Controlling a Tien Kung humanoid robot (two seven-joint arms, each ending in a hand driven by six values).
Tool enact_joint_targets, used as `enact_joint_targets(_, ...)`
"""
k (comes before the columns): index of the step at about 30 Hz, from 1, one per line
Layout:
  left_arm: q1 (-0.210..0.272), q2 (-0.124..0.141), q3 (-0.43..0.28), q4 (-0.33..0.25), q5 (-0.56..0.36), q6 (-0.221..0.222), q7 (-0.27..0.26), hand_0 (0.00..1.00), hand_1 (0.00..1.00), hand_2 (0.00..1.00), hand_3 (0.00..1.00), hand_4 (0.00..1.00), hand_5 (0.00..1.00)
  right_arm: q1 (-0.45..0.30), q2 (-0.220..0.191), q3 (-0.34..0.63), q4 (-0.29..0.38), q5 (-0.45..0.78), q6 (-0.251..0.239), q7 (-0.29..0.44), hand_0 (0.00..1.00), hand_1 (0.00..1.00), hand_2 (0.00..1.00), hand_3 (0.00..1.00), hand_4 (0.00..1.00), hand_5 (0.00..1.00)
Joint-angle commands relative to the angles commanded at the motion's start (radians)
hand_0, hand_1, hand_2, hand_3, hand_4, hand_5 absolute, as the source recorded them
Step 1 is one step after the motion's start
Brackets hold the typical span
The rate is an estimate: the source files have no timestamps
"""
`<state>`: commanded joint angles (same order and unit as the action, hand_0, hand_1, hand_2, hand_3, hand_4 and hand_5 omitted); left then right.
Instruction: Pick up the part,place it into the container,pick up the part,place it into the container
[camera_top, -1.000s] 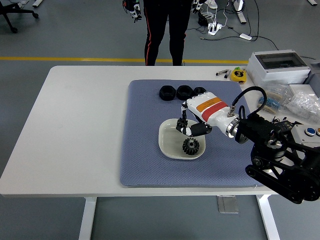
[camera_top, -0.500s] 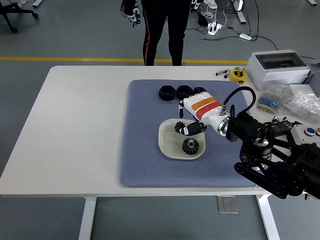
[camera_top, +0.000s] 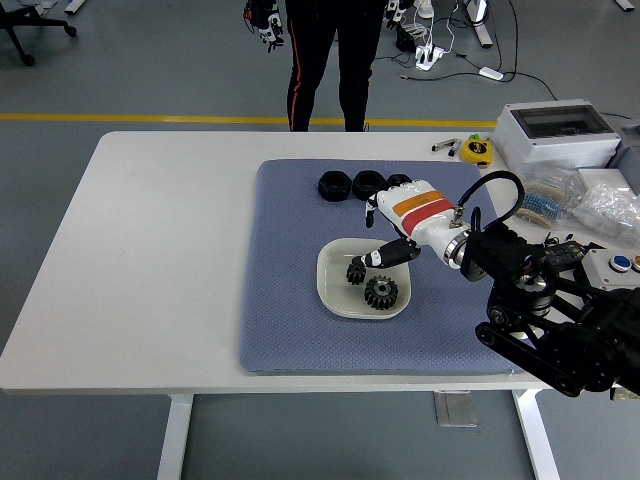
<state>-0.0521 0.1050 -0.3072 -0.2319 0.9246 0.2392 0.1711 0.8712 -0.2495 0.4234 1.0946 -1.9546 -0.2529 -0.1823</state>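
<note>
White worktop (camera_top: 150, 260), blue-grey textured mat (camera_top: 290, 310). Shallow white square dish (camera_top: 332, 290): two black toothed gears, one (camera_top: 381, 292) near, one (camera_top: 356, 272) left. Right hand (camera_top: 400, 225) above, fingers (camera_top: 385, 256) relaxed, gripping nothing. Farther back: three black hexagonal nuts (camera_top: 366, 184); a person's dark legs (camera_top: 325, 60).

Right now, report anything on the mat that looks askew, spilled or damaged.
Nothing stands out. Two gears lie inside the white dish, three black parts sit in a row at the blue mat's far edge, and the right hand hovers over the dish.
</note>
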Motion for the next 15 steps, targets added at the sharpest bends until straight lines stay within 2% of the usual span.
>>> enact_joint_targets(3,-0.001,0.000,0.003,0.000,-0.004,0.001,-0.001,0.669,0.635,0.698,0.617,0.628,0.641,-0.013,-0.017,0.039,0.022,0.007,-0.020,-0.004,0.002,0.002,0.116,0.500,0.998,0.585)
enact_joint_targets(7,-0.001,-0.001,0.005,0.001,-0.008,0.003,-0.003,0.669,0.635,0.698,0.617,0.628,0.641,-0.045,-0.066,0.105,0.080,0.136,-0.126,-0.003,0.002,0.002,0.116,0.500,0.998,0.585)
enact_joint_targets(8,0.000,-0.001,0.005,0.001,-0.009,0.003,-0.003,0.669,0.635,0.700,0.616,0.628,0.640,-0.051,-0.075,0.117,0.095,0.174,-0.155,0.000,0.002,0.047,0.167,0.501,0.998,0.587)
enact_joint_targets(9,0.001,-0.001,0.004,0.001,-0.008,0.003,-0.003,0.669,0.635,0.700,0.616,0.628,0.640,-0.058,-0.083,0.129,0.111,0.219,-0.185,0.002,0.002,0.047,0.167,0.501,0.998,0.587)
enact_joint_targets(13,0.002,-0.002,0.001,0.002,-0.001,0.002,-0.002,0.669,0.635,0.700,0.616,0.628,0.640,-0.089,-0.113,0.185,0.201,0.388,-0.282,0.068,0.002,0.047,0.167,0.501,0.998,0.587)
enact_joint_targets(14,0.002,-0.002,0.001,0.002,0.000,0.002,-0.002,0.668,0.633,0.699,0.616,0.628,0.641,-0.100,-0.121,0.201,0.226,0.427,-0.297,0.097,0.097,0.214,0.358,0.527,0.998,0.612)
enact_joint_targets(15,0.001,-0.002,0.002,0.002,-0.001,0.002,-0.002,0.668,0.633,0.699,0.616,0.628,0.641,-0.111,-0.130,0.217,0.253,0.466,-0.306,0.130,0.097,0.214,0.358,0.527,0.998,0.612)
